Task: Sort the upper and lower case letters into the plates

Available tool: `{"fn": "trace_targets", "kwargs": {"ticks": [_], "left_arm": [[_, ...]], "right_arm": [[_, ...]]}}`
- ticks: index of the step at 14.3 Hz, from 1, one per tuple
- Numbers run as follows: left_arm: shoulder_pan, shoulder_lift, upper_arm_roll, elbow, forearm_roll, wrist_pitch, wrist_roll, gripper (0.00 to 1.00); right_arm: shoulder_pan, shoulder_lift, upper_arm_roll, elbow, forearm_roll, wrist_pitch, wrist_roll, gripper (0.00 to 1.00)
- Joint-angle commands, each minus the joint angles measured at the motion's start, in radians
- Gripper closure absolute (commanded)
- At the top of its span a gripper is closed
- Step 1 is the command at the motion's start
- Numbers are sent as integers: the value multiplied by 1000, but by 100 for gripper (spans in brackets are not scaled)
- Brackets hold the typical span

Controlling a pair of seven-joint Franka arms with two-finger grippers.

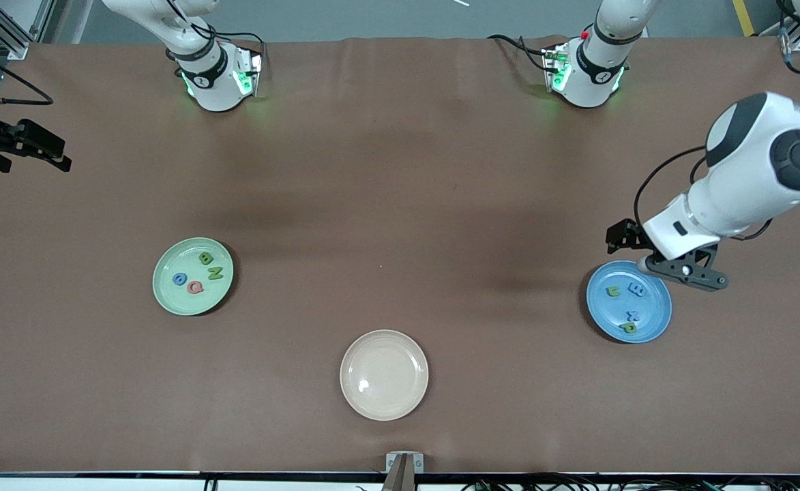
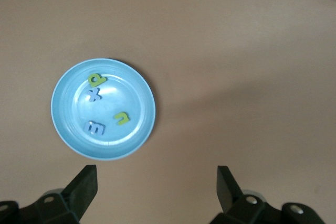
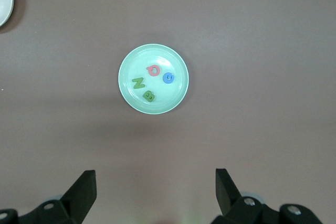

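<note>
Letters all sit in plates, as far as the frames show. Mint plate [image 1: 192, 276], toward the right arm's end of the table, holds the four capitals: green B [image 1: 205, 258], green N [image 1: 215, 273], red Q [image 1: 196, 287] and blue G [image 1: 179, 279]. Blue plate [image 1: 629, 301], toward the left arm's end, holds the four small ones: green u [image 1: 612, 291], blue m [image 1: 635, 290], blue x [image 1: 633, 315] and green p [image 1: 628, 328]. No letter lies loose on the brown table [image 1: 400, 191], and the beige plate [image 1: 384, 374], nearest the front camera, holds nothing. By my reading the sort is finished; nothing looks left but for the arms to pull clear.

Left gripper [image 1: 686, 271] hangs over the blue plate's rim on the side away from the camera, its jaws spread wide and holding nothing; its wrist view shows both fingers [image 2: 84, 184] parted with bare table between. Right gripper [image 1: 31, 146] is off at the table's edge, well apart from the mint plate, waiting; its fingers [image 3: 84, 187] are likewise parted and empty.

Several letters lie turned or flipped, so their shapes take some working out. In the front view the right arm's wrist is cut off by the edge.
</note>
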Motion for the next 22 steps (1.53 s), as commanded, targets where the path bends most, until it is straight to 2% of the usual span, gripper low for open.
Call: {"fn": "trace_targets", "kwargs": {"ticks": [1, 3, 5, 7, 10, 13, 16, 22], "left_arm": [[1, -247, 113, -16, -183, -2, 136, 0], [1, -296, 147, -5, -200, -18, 142, 0], [1, -344, 153, 73, -229, -113, 141, 0], [1, -344, 178, 178, -268, -220, 139, 0], [4, -335, 248, 271, -328, -273, 129, 0], [4, -330, 264, 288, -309, -276, 122, 0], [-1, -333, 244, 288, -191, -281, 124, 0], [1, -333, 236, 305, -252, -310, 141, 0]], "right_arm": [[0, 6, 2, 9, 5, -18, -2, 0], [0, 6, 2, 7, 9, -19, -2, 0], [-1, 6, 2, 7, 11, -19, -2, 0], [-1, 6, 2, 6, 11, -19, -2, 0], [-4, 3, 2, 3, 38, -15, 1, 0], [-6, 2, 1, 1, 49, -12, -1, 0], [-4, 0, 1, 0, 46, -6, -2, 0], [-1, 0, 1, -2, 39, -1, -2, 0]]}}
